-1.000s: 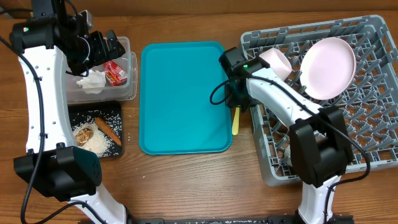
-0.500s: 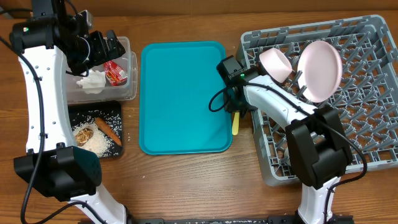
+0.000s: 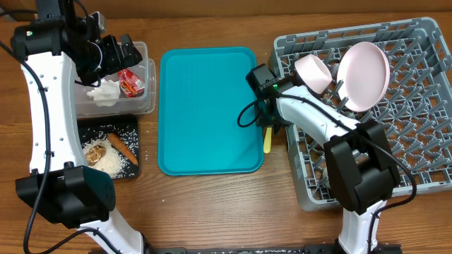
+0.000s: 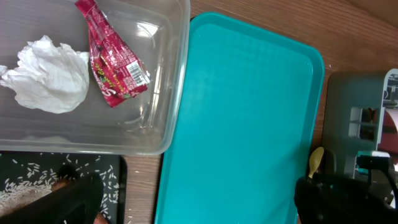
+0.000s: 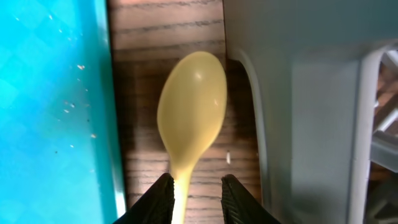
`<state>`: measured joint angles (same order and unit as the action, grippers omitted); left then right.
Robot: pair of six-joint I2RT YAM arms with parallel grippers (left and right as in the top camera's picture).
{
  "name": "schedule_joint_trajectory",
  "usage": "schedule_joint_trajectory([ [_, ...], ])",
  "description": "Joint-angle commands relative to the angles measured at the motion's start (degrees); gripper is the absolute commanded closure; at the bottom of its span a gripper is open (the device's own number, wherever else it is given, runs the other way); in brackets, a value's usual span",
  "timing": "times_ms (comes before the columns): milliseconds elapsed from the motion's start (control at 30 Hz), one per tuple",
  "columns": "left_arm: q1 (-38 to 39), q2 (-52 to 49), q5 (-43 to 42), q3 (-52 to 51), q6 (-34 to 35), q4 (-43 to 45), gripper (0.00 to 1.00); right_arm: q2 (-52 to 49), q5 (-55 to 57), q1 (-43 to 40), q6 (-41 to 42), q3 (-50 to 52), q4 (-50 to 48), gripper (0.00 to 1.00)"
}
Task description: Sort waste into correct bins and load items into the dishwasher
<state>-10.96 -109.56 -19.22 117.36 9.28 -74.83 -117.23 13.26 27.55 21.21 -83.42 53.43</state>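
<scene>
Wooden tabletop (image 5: 163,25), pale yellow spoon (image 5: 191,106) beside rack (image 5: 311,93), right fingers (image 5: 158,200) apart astride its neck, left fingers (image 4: 68,202) wide.

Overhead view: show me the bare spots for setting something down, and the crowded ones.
Free: the teal tray; the table in front of it; the right side of the grey rack. Crowded: the gap between tray and rack, with yellow spoon and right gripper; clear tub and black tray are occupied.
</scene>
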Motion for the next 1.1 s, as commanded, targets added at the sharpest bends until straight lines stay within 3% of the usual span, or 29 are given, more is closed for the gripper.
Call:
schedule_joint_trajectory([
  [0, 0.39, 0.55, 0.37, 0.98, -0.04, 0.07, 0.0, -1.7, 5.03, 0.42, 1.36, -1.79, 2.27, 0.72],
  [233, 0.42, 0.55, 0.35, 0.98, -0.07, 0.07, 0.0, -1.73, 10.14, 3.58, 1.42, -3.89, 4.37, 0.7],
  [567, 0.44, 0.55, 0.35, 0.98, -0.04, 0.07, 0.0, -1.73, 8.07, 4.26, 0.13, -3.82, 2.73, 0.62],
  [867, 0.48, 0.55, 0.37, 0.98, -0.04, 0.07, 0.0, -1.73, 16.61, 8.2, -2.14, -3.82, 2.4, 0.48],
  [1067, 0.48, 0.55, 0.37, 0.98, -0.04, 0.07, 0.0, -1.73, 15.15, 8.44, -2.08, -3.74, 2.16, 0.41],
])
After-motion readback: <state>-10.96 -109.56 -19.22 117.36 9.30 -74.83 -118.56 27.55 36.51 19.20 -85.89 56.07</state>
